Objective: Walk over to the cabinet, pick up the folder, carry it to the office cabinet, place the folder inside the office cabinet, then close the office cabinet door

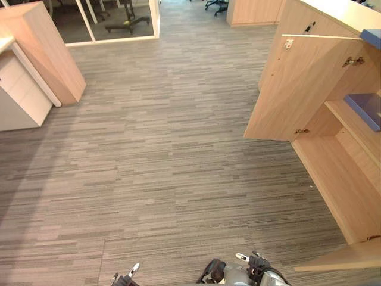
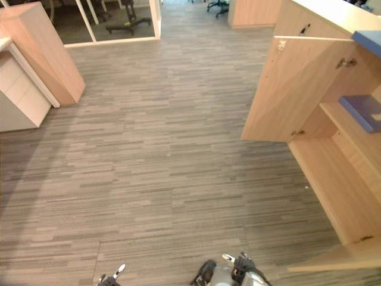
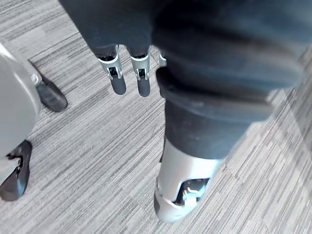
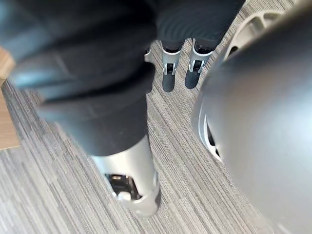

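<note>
Folder point(image 1: 366, 107): a blue one lies flat on the shelf point(image 1: 351, 128) inside the open cabinet point(image 1: 345, 179) at the far right, and neither hand touches it.

At the far left stands a pale wood unit point(image 1: 44, 50), with a white unit point(image 1: 21, 95) just beside it. Behind them a glass partition point(image 1: 119, 18) shows a chair base point(image 1: 128, 24). Grey striped carpet point(image 1: 161, 149) covers the middle.

The left hand point(image 3: 117, 73) hangs low over the carpet, fingers straight and relaxed, holding nothing. The right hand point(image 4: 169, 73) hangs the same way, fingers loose and empty, well apart from the cabinet.

To the right, the cabinet's door point(image 1: 297, 89) stands swung wide, hinged on the cabinet's far side wall. The compartment below the shelf is bare wood. A second door leaf point(image 1: 345, 259) juts out at the near side wall. On the cabinet's top sits another blue item point(image 1: 372, 37), cut off by the edge, so I cannot tell what it is.
</note>
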Controlling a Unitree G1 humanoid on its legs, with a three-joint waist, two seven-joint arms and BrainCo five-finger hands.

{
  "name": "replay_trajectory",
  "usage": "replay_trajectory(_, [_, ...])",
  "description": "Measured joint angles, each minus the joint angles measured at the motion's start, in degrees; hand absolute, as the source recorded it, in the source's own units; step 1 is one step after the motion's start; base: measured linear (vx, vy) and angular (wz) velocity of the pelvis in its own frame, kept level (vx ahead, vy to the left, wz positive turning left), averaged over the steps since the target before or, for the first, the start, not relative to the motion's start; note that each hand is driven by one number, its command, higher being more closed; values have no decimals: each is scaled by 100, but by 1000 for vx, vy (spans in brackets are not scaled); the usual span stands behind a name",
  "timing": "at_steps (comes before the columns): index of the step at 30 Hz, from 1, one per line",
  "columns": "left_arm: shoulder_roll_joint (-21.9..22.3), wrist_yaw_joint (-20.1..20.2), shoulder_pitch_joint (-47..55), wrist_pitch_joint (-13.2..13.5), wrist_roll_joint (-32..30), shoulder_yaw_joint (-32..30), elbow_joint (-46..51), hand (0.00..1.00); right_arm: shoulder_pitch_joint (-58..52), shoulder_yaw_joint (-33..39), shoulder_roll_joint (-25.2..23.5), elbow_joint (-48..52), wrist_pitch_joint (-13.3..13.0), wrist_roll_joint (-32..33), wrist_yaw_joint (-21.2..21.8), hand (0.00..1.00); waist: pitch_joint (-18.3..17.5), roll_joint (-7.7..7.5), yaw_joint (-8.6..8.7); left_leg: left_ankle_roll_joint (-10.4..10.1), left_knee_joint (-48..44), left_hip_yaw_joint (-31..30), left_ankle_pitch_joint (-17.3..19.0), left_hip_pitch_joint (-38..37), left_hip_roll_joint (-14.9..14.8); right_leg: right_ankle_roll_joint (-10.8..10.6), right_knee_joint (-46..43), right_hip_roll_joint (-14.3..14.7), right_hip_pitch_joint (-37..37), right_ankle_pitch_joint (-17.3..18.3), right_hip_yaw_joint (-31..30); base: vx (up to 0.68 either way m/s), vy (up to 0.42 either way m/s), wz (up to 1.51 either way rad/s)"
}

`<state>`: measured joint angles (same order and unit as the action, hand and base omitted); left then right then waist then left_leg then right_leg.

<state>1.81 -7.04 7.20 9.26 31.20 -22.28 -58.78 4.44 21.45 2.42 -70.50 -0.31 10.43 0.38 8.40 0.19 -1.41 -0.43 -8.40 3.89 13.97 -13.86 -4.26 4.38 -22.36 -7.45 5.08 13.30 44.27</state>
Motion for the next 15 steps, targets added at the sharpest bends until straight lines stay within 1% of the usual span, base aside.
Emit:
replay_trajectory(1, [-44, -1, -3, -30, -18, -82, 11, 0, -114, -6, -60, 62, -18, 87, -9, 0, -75, -18, 54, -336, -1146, -9, 206, 431, -235, 64, 406, 282, -288, -65, 101, 293, -288, 13])
replay_trajectory(2, [21, -3, -6, -40, -10, -246, 94, 0, -200, -22, -94, 192, -31, 197, -38, 0, -115, 8, 57, -496, -2602, 9, 184, 1012, -460, 87, 783, 584, -525, -114, 64, 299, -256, -2])
replay_trajectory(3, [66, -4, 11, -39, -7, -374, 141, 0, -215, -32, -116, 250, -30, 204, -57, 0, -142, 30, 56, -620, -3325, -7, 15, 1310, -581, 96, 953, 737, -675, -133, -22, 354, -155, -67])
replay_trajectory(4, [146, -18, 97, -41, 35, -569, 142, 0, -221, -31, -146, 297, -41, 218, -58, 0, -190, 111, 11, -839, -4646, -2, -314, 1811, -828, 114, 1216, 1039, -903, -151, -325, 393, -46, -143])
replay_trajectory(5, [179, -34, 219, -45, 113, -604, 131, 0, -192, -33, -170, 234, -44, 266, -57, 0, -202, 134, -84, -851, -5528, 127, -322, 2106, -1033, 121, 1369, 1221, -1109, -154, -761, 408, 2, -170])
replay_trajectory(6, [188, -49, 263, -45, 156, -631, 131, 0, -187, -34, -191, 209, -43, 299, -60, 0, -202, 140, -126, -806, -5764, 230, -295, 2221, -1100, 135, 1441, 1264, -1197, -164, -983, 395, 48, -186])
replay_trajectory(7, [192, -95, 292, -45, 287, -670, 131, 0, -165, -33, -187, 207, -47, 338, -88, 0, -194, 99, -189, -678, -5873, 352, -189, 2440, -1121, 158, 1552, 1267, -1349, -180, -1352, 470, 86, -170])
replay_trajectory(8, [201, -118, 306, -43, 378, -673, 130, 0, -138, -65, -129, 98, -47, 412, -112, 0, -170, 90, -204, -556, -5627, 438, -6, 2648, -1107, 139, 1628, 1224, -1456, -204, -1721, 390, 73, -159])
replay_trajectory(9, [201, -137, 302, -31, 423, -681, 141, 0, -110, -67, -113, 57, -40, 421, -122, 0, -154, 77, -206, -509, -5445, 460, 71, 2751, -1103, 112, 1669, 1207, -1520, -222, -1891, 397, 110, -146])
replay_trajectory(10, [201, -160, 283, 3, 512, -674, 144, 0, -53, -87, -113, 11, -41, 430, -150, 0, -66, 57, -206, -428, -4984, 405, 221, 2911, -1026, 80, 1756, 1132, -1681, -241, -2192, 375, 177, -129])
replay_trajectory(11, [187, -169, 249, 24, 542, -602, 154, 0, -14, -177, -116, -4, -41, 432, -175, 0, 12, 30, -207, -396, -4300, 129, 317, 3031, -833, 59, 1789, 1011, -1823, -250, -2445, 375, 177, -122])
replay_trajectory(12, [191, -179, 250, 39, 545, -568, 183, 0, -8, -277, -115, -6, -41, 432, -179, 0, 14, 29, -219, -402, -3885, -92, 321, 3105, -713, 45, 1789, 949, -1849, -252, -2574, 406, 268, -114])
replay_trajectory(13, [194, -204, 235, 66, 560, -547, 202, 0, 18, -383, -142, -6, -51, 429, -179, 0, 22, 19, -246, -472, -2925, -707, 273, 3192, -463, -86, 1793, 818, -1899, -263, -2778, 201, 152, -93])
replay_trajectory(14, [194, -214, 222, 81, 563, -547, 200, 0, 26, -452, -149, -8, -60, 428, -178, 0, 28, 14, -260, -548, -2430, -1098, 206, 3183, -334, -182, 1805, 752, -1934, -260, -2885, 431, 354, -119])
replay_trajectory(15, [196, -258, 204, 124, 578, -550, 198, 0, -10, -523, -149, -6, -104, 421, -177, 0, 6, 39, -271, -597, -1444, -2026, -166, 3135, -151, -427, 1925, 645, -2054, -235, -3034, 390, 369, -102])
